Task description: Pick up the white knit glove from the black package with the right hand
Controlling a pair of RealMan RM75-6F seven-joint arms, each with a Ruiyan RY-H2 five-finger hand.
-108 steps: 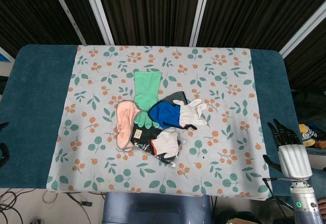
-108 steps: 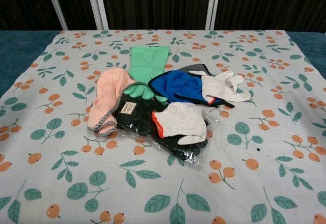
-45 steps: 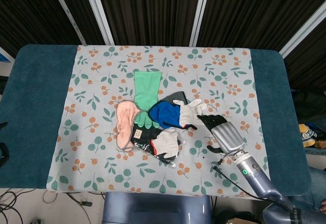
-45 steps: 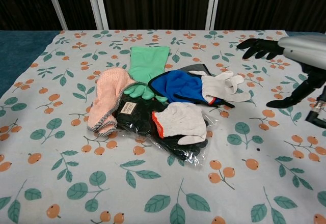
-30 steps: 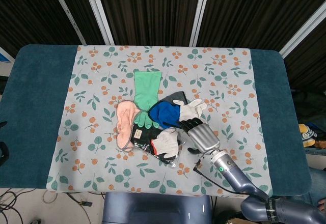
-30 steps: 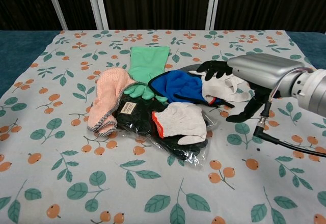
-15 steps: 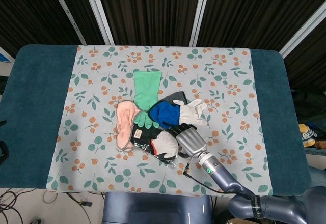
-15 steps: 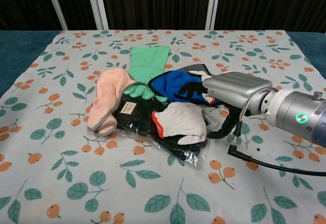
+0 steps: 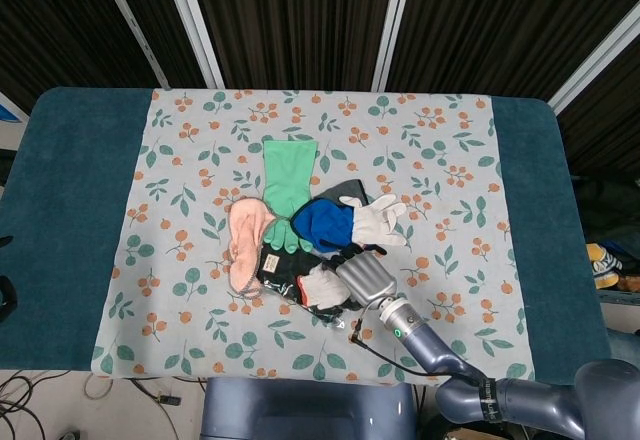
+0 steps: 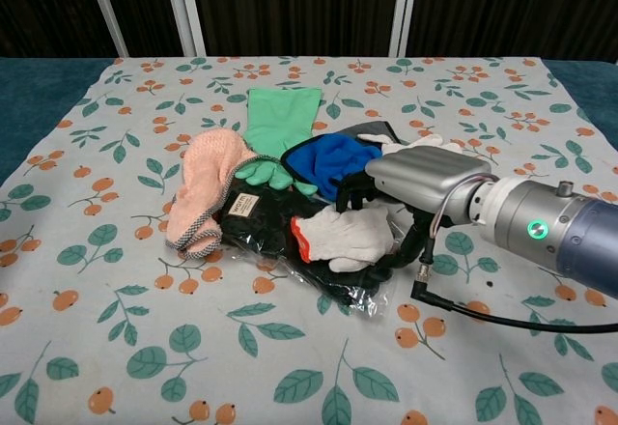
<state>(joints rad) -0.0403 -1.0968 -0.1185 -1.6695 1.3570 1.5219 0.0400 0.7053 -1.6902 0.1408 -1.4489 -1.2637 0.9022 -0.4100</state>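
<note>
The right hand is closing its fingers around the right end of the white knit glove, which lies crosswise atop the black package.

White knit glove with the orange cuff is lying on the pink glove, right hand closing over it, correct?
Not quite: the white knit glove lies on the black package, as the chest view shows. The pink glove is beside it. The right hand is closing over it.

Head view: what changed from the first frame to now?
The right robot hand swept in from the table's right edge to the white knit glove on the black package, fingers around its right end; a firm grip isn't clear. The glove pile stayed put.
</note>
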